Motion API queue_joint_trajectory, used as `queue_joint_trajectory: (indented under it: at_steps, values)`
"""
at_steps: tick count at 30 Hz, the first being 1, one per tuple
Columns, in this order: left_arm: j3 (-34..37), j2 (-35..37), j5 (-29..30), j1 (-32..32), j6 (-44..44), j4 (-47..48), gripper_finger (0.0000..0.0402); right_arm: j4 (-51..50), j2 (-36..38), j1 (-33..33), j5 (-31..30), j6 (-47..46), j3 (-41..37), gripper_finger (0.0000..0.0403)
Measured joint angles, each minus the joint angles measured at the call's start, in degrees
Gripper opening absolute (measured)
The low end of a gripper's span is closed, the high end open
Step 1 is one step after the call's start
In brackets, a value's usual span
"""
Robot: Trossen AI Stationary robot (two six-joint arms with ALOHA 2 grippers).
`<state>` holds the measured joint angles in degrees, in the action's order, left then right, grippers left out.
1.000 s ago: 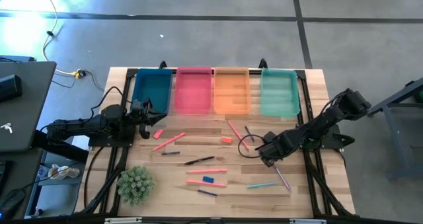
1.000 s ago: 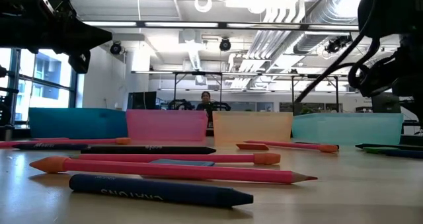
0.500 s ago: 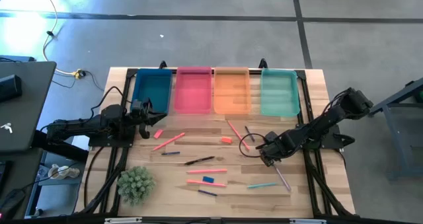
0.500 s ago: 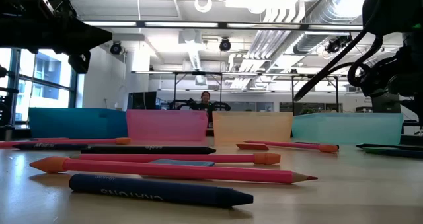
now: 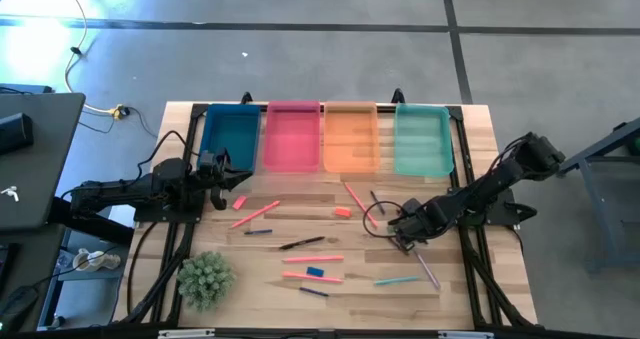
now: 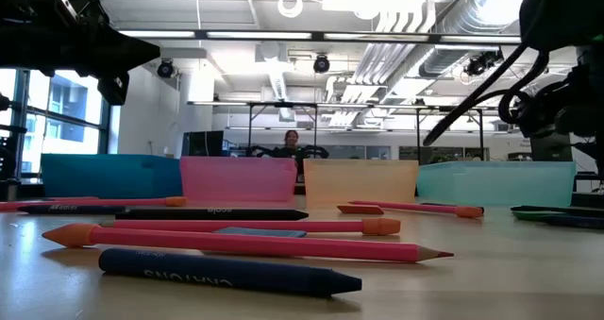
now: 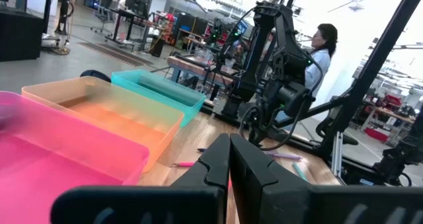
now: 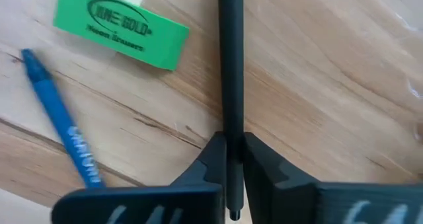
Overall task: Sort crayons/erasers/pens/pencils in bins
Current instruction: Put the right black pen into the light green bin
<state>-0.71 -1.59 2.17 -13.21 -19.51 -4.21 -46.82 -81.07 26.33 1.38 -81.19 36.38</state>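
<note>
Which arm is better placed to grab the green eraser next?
The right. The green eraser lies just ahead of the right gripper, though that grips a black stick. The left gripper waits near the blue bin.

Four shallow translucent bins (image 5: 326, 136), dark blue, pink, orange and teal, stand side by side along the far edge. Pink erasers (image 5: 239, 203) lie flat before them, a blue eraser (image 5: 315, 272) nearer, a green eraser (image 8: 121, 26) beside a blue crayon (image 8: 63, 120).
</note>
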Motion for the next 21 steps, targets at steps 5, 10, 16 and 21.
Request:
queue_joint_trajectory:
  at_steps: [5, 10, 16, 21]
  values:
    - [0.0, 0.0, 0.0, 0.0, -2.7, -0.4, 0.0000, -4.7, 2.9, -0.4, -2.9, -1.3, 2.7, 0.0006]
    - [0.0, 0.0, 0.0, 0.0, -5.3, -0.5, 0.0000, -5.8, 6.6, -0.5, -8.4, -2.1, 5.0, 0.0006]
    - [0.0, 0.0, 0.0, 0.0, -5.9, -0.5, 0.0000, -6.6, 11.2, -2.9, -17.4, -3.8, 7.5, 0.0005]
    - [0.0, 0.0, 0.0, 0.0, -6.1, -0.4, 0.0000, -7.2, 15.5, -6.8, -27.1, -3.4, 9.0, 0.0005]
